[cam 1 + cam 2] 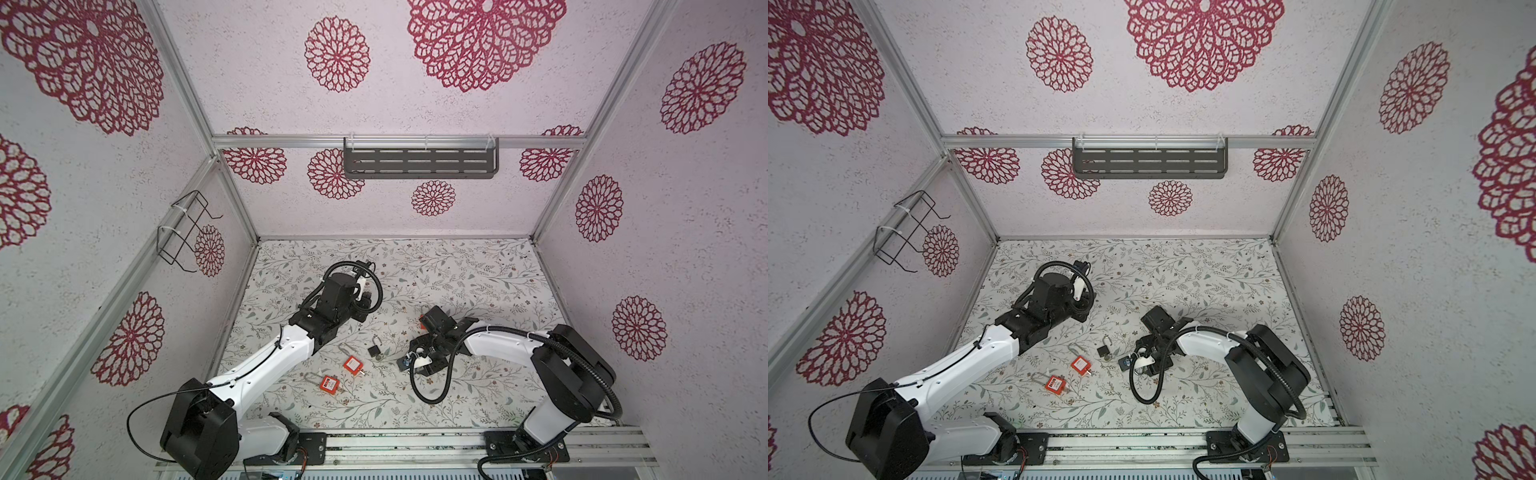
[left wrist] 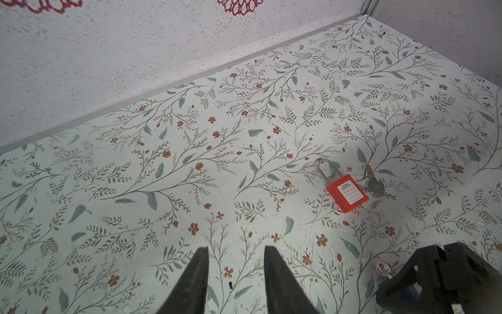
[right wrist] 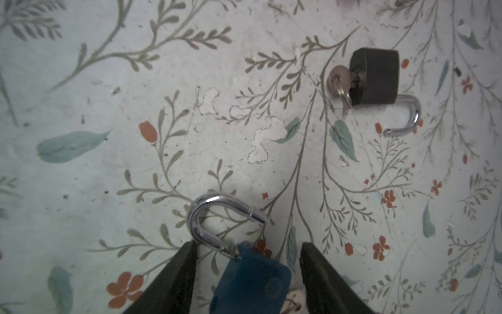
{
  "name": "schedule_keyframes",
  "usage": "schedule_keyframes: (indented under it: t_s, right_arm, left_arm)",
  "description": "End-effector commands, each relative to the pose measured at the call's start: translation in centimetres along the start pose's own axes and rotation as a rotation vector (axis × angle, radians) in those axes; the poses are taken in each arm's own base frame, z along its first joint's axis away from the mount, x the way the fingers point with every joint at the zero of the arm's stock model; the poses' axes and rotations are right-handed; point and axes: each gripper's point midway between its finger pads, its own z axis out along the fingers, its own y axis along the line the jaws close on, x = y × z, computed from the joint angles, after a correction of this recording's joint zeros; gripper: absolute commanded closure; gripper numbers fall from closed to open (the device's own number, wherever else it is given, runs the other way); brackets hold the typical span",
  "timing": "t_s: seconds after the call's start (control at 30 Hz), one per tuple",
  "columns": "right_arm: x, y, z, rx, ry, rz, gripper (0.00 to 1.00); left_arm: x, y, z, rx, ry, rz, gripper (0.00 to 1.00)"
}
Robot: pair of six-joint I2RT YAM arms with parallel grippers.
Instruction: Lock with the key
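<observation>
my right claw hung low over the bench, a little right of the middle, its 2 fingers spread apart. the blue padlock lay flat on the bench between them. a gap showed on each side of its body, so i was clamping nothing. its silver shackle stood sprung open, with 1 leg clear of the body. the curve ran close by 1 finger, and i could not tell whether they touched. a pale tag peeked out beside the body, but i could not tell whether a key sat in that lock.

just left of it and a touch farther lay the black padlock, apart from the blue one. its shackle was swung open, and a silver key was pushed into its keyway.

farther left, 2 more locks lay flat on the bench: the far orange padlock and the near orange padlock, close together but apart.

a 3rd orange padlock lay beyond my right wrist, partly hidden by that arm in both top views. a loose key lay just beside it.

my left claw hung raised over the far left part of the bench, its fingers apart with only bare bench showing between them.
</observation>
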Motion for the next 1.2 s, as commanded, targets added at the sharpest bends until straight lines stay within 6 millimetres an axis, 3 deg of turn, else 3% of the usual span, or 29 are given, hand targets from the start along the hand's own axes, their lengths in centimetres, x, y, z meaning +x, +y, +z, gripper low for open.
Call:
schedule_keyframes:
  t_s: [0.0, 0.27, 0.37, 0.67, 0.9, 1.17]
  right_arm:
    - [-0.5, -1.8, 0.3, 0.042, 0.015, 0.010, 0.36]
    - [-1.9, -6.8, 0.4, 0.189, -0.039, 0.187, 0.37]
    - [-2.4, -7.1, 0.2, 0.166, -0.052, 0.215, 0.38]
    - [-3.8, -4.4, -2.6, 0.076, -0.116, 0.183, 0.40]
    - [-2.4, -1.7, -3.6, -0.047, -0.135, 0.227, 0.45]
    - [-0.2, -0.8, -2.8, -0.108, -0.085, 0.263, 0.43]
  left_arm:
    - [1.1, 0.4, 0.4, -0.018, 0.030, 0.020, 0.62]
    - [1.3, 0.5, 0.3, -0.021, 0.034, 0.019, 0.63]
    - [1.2, 0.6, 0.2, -0.026, 0.032, 0.022, 0.63]
    - [1.1, 0.6, -0.1, -0.022, 0.017, 0.039, 0.63]
    - [1.1, 0.2, 0.0, -0.002, 0.015, 0.040, 0.63]
    - [1.0, 0.1, -0.2, 0.008, 0.010, 0.042, 0.62]
